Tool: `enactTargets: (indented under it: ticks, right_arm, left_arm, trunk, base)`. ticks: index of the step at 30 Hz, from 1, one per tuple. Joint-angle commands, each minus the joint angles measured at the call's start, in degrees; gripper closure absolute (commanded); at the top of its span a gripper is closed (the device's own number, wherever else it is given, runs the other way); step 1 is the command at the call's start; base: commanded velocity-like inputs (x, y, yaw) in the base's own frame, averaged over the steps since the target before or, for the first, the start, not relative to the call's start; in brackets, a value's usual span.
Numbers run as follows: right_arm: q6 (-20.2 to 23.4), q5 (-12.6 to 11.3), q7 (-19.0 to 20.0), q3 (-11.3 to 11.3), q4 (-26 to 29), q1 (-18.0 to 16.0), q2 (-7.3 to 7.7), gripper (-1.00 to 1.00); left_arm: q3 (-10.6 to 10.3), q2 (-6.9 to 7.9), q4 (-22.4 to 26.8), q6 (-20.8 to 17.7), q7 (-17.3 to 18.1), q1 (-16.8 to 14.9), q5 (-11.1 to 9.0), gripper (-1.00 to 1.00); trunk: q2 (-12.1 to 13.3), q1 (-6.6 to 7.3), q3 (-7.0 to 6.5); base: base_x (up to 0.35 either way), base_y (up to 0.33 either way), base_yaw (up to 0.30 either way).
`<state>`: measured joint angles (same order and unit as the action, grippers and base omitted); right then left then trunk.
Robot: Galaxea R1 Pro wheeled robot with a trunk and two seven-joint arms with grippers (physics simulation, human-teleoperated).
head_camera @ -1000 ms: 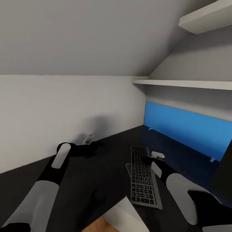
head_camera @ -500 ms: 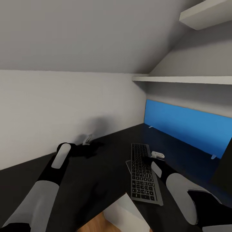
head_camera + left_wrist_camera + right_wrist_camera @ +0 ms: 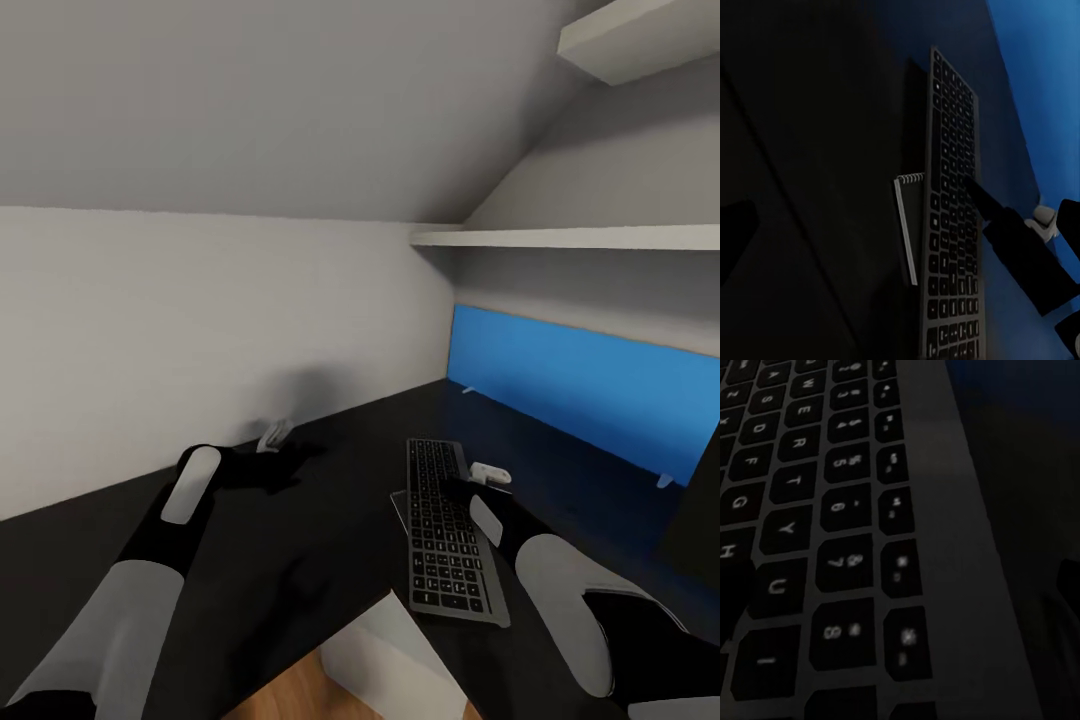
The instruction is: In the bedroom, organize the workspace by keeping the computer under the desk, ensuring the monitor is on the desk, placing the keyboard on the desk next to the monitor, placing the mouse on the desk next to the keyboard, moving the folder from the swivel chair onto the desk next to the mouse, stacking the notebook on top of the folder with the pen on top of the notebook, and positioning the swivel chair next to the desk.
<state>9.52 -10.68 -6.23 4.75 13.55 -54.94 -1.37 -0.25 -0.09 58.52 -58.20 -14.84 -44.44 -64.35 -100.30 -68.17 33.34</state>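
The keyboard lies flat on the dark surface at lower centre of the head view, its long axis running from the near edge up toward the blue panel. A notebook peeks out from under its left long side. The right gripper sits over the keyboard's upper right part, with the keys directly beneath its fingers; whether these are apart or together cannot be told. The white part of the right wrist is just beside the keyboard's right edge. The left gripper hovers well apart at centre left, its fingers' state unclear.
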Motion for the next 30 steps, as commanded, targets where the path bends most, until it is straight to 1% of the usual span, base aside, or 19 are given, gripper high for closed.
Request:
enactTargets:
  ticks: [1, 10, 12, 17, 24, 30]
  right_arm:
    - [0.4, -0.1, -0.2, 0.3, -2.4, 0.0, -0.04, -1.00]
    - [0.4, -0.1, -0.2, 0.3, -2.4, 0.0, -0.04, -1.00]
    - [0.3, -0.1, -0.2, 0.3, -2.4, 0.0, -0.04, -1.00]
    - [0.3, 0.0, -0.2, 0.3, -2.4, 0.0, -0.04, -1.00]
    - [0.2, 0.0, -0.2, 0.3, -2.4, 0.1, -0.10, -1.00]
    - [0.2, 0.0, -0.1, 0.3, -2.4, 0.1, -0.13, -1.00]
  left_arm:
    - [0.0, 0.00, -0.2, -0.1, -0.6, 0.0, -0.6, -1.00]
    - [0.0, 0.00, -2.2, 0.0, -0.3, 0.0, -0.5, -1.00]
    - [0.0, 0.00, -3.2, 0.0, -0.3, 0.0, -0.4, -1.00]
    - [0.0, 0.00, -3.5, 0.0, -0.2, 0.0, -0.3, -1.00]
    - [0.0, 0.00, -3.6, 0.0, -0.2, 0.0, -0.3, -1.00]
    - [0.0, 0.00, -3.6, 0.0, -0.2, 0.0, -0.4, -1.00]
  trunk:
    - [0.0, 0.00, 0.07]
    - [0.0, 0.00, 0.07]
    - [0.0, 0.00, 0.07]
    - [0.0, 0.00, 0.07]
    - [0.0, 0.00, 0.07]
    - [0.0, 0.00, 0.07]
  base:
    - [0.000, 0.000, 0.000]
    - [0.000, 0.000, 0.000]
    - [-0.167, 0.000, 0.000]
    - [-0.228, 0.000, 0.000]
    - [-0.037, 0.000, 0.000]
    - [-0.159, 0.000, 0.000]
